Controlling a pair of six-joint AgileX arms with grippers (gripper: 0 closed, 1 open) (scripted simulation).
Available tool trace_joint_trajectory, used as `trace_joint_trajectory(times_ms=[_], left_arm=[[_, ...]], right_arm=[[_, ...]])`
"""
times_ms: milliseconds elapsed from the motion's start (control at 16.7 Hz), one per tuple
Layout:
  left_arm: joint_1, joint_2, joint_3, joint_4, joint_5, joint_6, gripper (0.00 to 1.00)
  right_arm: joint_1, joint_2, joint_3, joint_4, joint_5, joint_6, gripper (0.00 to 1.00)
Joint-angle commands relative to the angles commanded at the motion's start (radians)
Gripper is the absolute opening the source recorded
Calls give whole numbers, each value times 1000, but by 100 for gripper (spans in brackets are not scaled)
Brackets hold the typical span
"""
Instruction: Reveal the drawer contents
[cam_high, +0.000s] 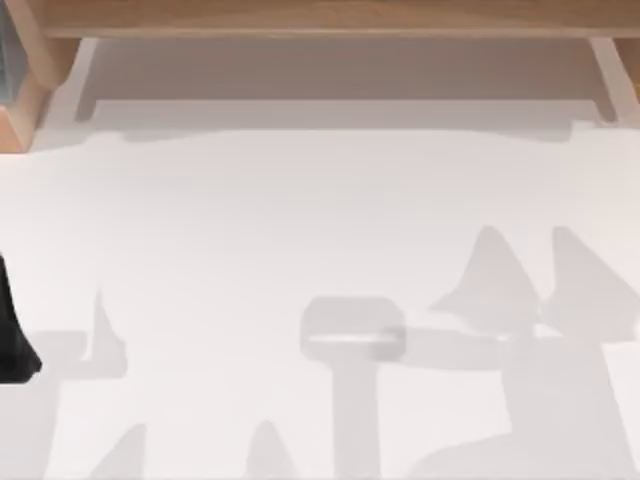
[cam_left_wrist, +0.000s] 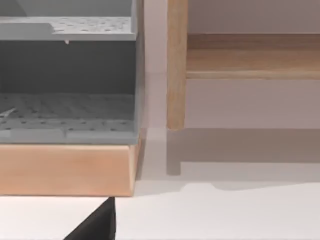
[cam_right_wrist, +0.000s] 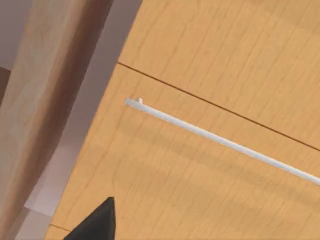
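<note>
Light wooden drawer front (cam_right_wrist: 210, 175), white handle (cam_right_wrist: 220, 141), grey perforated shelves (cam_left_wrist: 65, 115).

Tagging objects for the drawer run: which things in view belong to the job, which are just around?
Job:
- drawer front, wood, shut, seam above it
- handle, thin pale bar across that front
- right gripper, dark fingertip close to the front, handle not touched

Not the job:
- grey shelf unit on a wooden base
- wooden leg
- left gripper, off by the shelf unit
- white table

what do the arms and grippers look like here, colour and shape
Little of them shows. The left arm is a plain black shape at the top view's left edge. Each wrist view catches one black, pointed, wedge-shaped fingertip: left gripper, right gripper. No cables or markings show.
</note>
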Motion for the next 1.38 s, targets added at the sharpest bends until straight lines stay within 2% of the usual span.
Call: trace_joint_trajectory(times_ms=[540,780,1020,1380], left_arm=[[0,0,0,0,0,0,100],[0,0,0,0,0,0,100],[0,0,0,0,0,0,100],[0,0,0,0,0,0,100]], right_arm=[[-3,601,227,355,-6,-749,100],[-5,808,307,481,-4,-1014,100],[-6,915,350,548,-1,-1148,100],[-1,920,351,548,0,-1154,100]])
